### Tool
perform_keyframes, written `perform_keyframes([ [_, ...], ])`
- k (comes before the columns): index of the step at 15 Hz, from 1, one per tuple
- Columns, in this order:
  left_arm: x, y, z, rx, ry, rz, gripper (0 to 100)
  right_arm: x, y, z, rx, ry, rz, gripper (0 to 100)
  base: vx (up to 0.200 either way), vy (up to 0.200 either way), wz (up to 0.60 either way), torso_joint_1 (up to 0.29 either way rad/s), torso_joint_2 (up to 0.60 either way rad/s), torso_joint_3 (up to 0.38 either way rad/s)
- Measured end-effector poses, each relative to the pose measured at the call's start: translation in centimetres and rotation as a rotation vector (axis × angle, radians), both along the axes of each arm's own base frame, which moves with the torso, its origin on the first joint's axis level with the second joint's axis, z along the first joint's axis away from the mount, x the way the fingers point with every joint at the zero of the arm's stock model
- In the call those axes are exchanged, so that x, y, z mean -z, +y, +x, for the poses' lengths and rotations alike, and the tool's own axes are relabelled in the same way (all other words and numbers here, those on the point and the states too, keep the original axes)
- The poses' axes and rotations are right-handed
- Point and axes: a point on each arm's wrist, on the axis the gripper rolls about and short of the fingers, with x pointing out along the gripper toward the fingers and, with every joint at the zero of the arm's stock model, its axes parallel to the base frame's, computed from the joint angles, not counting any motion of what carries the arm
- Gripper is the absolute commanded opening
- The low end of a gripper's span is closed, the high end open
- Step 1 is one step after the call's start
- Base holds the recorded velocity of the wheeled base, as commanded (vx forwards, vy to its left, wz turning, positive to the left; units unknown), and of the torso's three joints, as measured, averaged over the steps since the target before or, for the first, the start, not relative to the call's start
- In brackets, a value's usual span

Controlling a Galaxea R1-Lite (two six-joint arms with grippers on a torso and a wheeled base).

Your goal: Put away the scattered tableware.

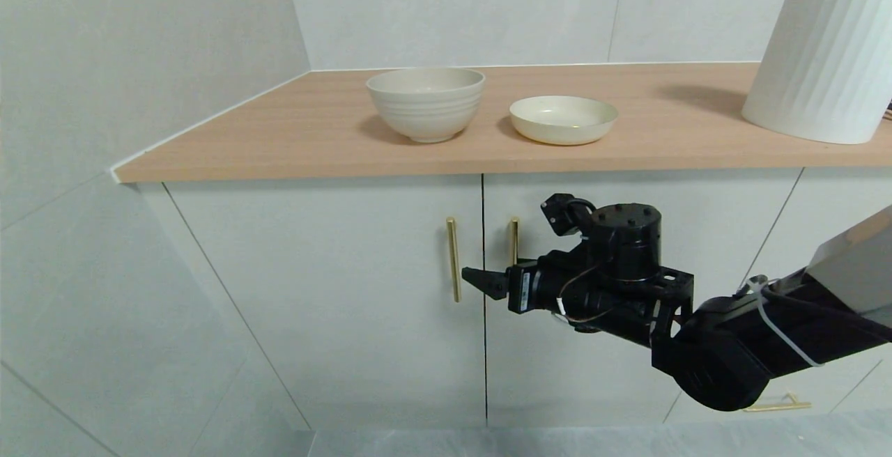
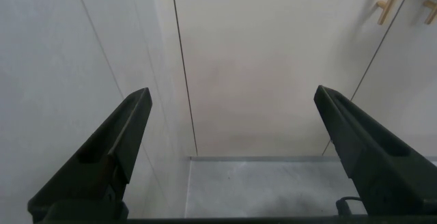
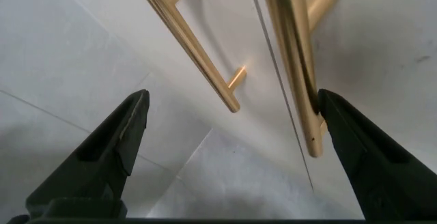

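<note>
Wooden counter (image 1: 293, 136) meets a pale tiled wall (image 1: 139, 39) in the head view, carrying a deep bowl (image 1: 426, 103) and, just beside it, a shallow dish (image 1: 563, 119); a tall white ribbed object (image 1: 822, 53) stands well apart at the right. Below, the right pincer (image 1: 479, 280) hangs at the cabinet's two brass handles (image 1: 454, 258). In the left wrist view, the left pincer (image 2: 232, 101) is spread wide before a plain cabinet door (image 2: 273, 67). In the right wrist view, the right pincer's fingers (image 3: 102, 156) are spread, both handles between them.

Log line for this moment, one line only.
right gripper: open, at cabinet handles | left gripper: open | bowl, shallow dish: on counter
</note>
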Motion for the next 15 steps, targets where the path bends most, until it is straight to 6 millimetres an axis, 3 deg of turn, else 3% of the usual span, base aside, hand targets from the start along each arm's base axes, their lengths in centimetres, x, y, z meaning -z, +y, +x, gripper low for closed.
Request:
perform_keyframes([
  [10, 0.0, 0.0, 0.0, 0.000, 0.000, 0.000, 100, 0.3, 1.8, -0.8, -0.038, -0.016, 0.037, 100, 0.000, 0.000, 0.00, 0.000, 0.00, 0.000],
  [15, 0.0, 0.0, 0.0, 0.000, 0.000, 0.000, 100, 0.0, 1.1, -2.2, -0.082, 0.002, 0.033, 100, 0.000, 0.000, 0.00, 0.000, 0.00, 0.000],
])
